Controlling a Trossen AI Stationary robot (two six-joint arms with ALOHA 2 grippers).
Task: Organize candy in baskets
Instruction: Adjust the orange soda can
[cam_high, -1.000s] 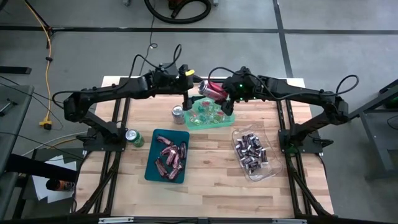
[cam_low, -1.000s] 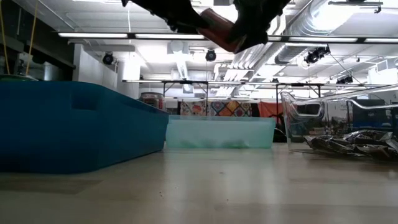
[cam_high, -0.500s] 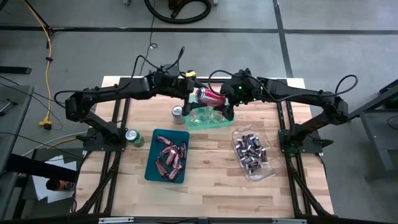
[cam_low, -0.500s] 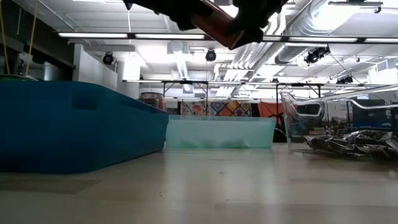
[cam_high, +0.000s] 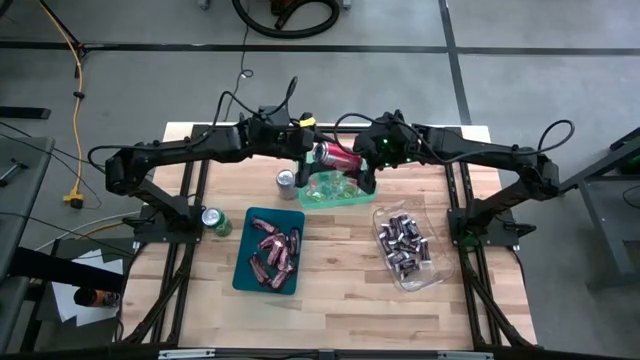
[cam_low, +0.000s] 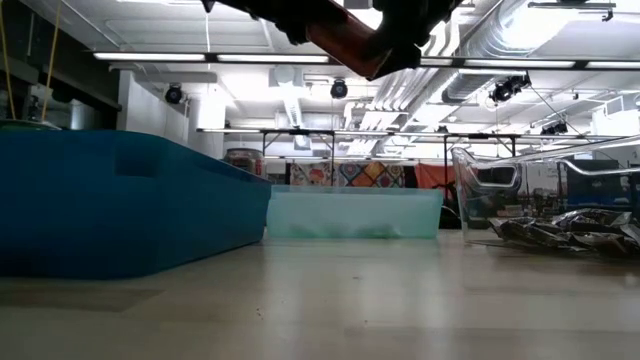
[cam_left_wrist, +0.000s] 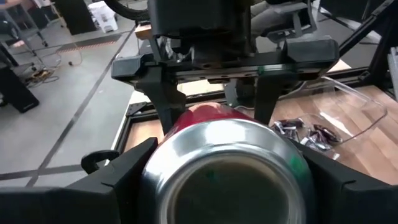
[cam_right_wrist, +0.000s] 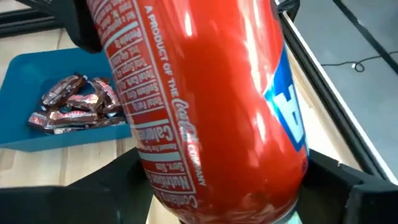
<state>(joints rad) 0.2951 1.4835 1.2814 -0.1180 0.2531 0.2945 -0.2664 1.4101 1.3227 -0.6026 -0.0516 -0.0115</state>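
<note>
A red soda can (cam_high: 337, 155) hangs on its side above the light green basket (cam_high: 335, 190), between my two grippers. My left gripper (cam_high: 314, 151) comes at its silver end (cam_left_wrist: 227, 177) from the table's left. My right gripper (cam_high: 360, 160) is on the red body (cam_right_wrist: 205, 93) from the right. Pinkish-red candy (cam_high: 275, 250) lies in the dark teal basket (cam_high: 243, 262). Dark candy (cam_high: 402, 243) fills the clear basket (cam_high: 428, 215). In the low view the can (cam_low: 345, 35) shows at the top edge. My left gripper pinches the can at its silver end rim (cam_left_wrist: 155, 168), one finger (cam_left_wrist: 115, 186) on each side, coming nearly level from the table's left along the can. My right gripper pinches the red body (cam_left_wrist: 205, 115) between its two fingers (cam_left_wrist: 166, 99), slanting down from the table's right. The can is lifted clear, tilted with its silver end higher.
A silver can (cam_high: 287, 181) stands left of the green basket. A green can (cam_high: 212, 221) stands left of the teal basket. Bare wood lies along the table's near edge (cam_high: 330, 320). In the low view the teal basket (cam_low: 120, 205) stands near on the left and the clear basket (cam_low: 520, 200) on the right.
My left gripper has turned only slightly, and has moved right until its fingers stand at the can's silver end. The can has shifted slightly left and down, still clear of the basket.
</note>
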